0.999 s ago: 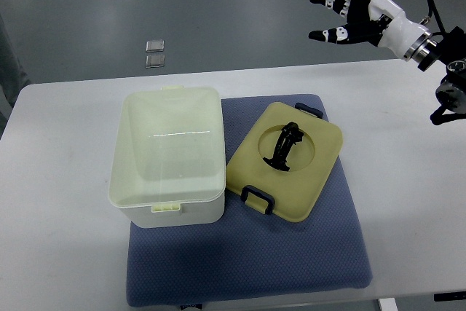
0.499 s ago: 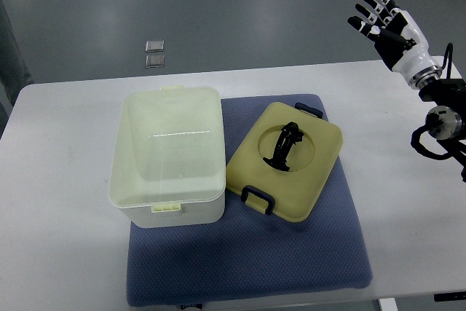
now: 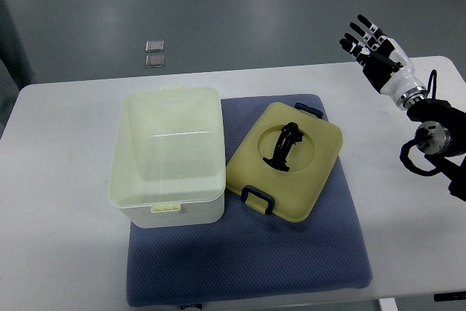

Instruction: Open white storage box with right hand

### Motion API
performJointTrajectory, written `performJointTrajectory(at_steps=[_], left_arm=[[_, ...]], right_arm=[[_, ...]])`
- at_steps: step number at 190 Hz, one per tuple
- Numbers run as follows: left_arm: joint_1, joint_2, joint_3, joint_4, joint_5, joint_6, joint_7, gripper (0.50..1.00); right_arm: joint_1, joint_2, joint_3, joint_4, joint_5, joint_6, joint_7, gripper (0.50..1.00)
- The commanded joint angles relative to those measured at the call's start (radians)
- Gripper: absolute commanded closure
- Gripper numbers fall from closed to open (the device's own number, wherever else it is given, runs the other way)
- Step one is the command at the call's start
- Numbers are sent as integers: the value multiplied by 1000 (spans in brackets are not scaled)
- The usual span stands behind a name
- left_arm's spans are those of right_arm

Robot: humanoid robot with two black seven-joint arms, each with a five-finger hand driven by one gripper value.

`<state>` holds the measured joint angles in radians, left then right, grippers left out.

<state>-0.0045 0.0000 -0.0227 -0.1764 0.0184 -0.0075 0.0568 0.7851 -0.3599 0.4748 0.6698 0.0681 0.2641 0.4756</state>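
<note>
Right robot hand (image 3: 373, 49) spread, empty, far right over table (image 3: 65, 143). Lid (image 3: 285, 160) off beside white storage box (image 3: 167, 154) — careless reach could knock lid.

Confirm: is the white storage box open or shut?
Open. The white storage box shows an empty interior, and its yellow lid lies beside it on the blue mat.
</note>
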Motion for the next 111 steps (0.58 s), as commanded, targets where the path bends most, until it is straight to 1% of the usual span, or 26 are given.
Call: performJointTrajectory(at_steps=[1, 12, 30, 45, 94, 111], left_arm=[[1, 0, 0, 0, 0, 0, 0, 500], [1, 0, 0, 0, 0, 0, 0, 500], [0, 0, 0, 0, 0, 0, 0, 500], [0, 0, 0, 0, 0, 0, 0, 500], [1, 0, 0, 0, 0, 1, 0, 500], [0, 0, 0, 0, 0, 1, 0, 500]], right_arm=[[-10, 24, 7, 1, 4, 21, -9, 570], [-12, 32, 7, 1, 19, 26, -34, 570], [-26, 56, 8, 1, 49, 24, -38, 570], [-33, 73, 8, 1, 49, 17, -34, 570], [-41, 73, 11, -1, 45, 21, -9, 570], [-43, 75, 12, -1, 50, 7, -5, 570]])
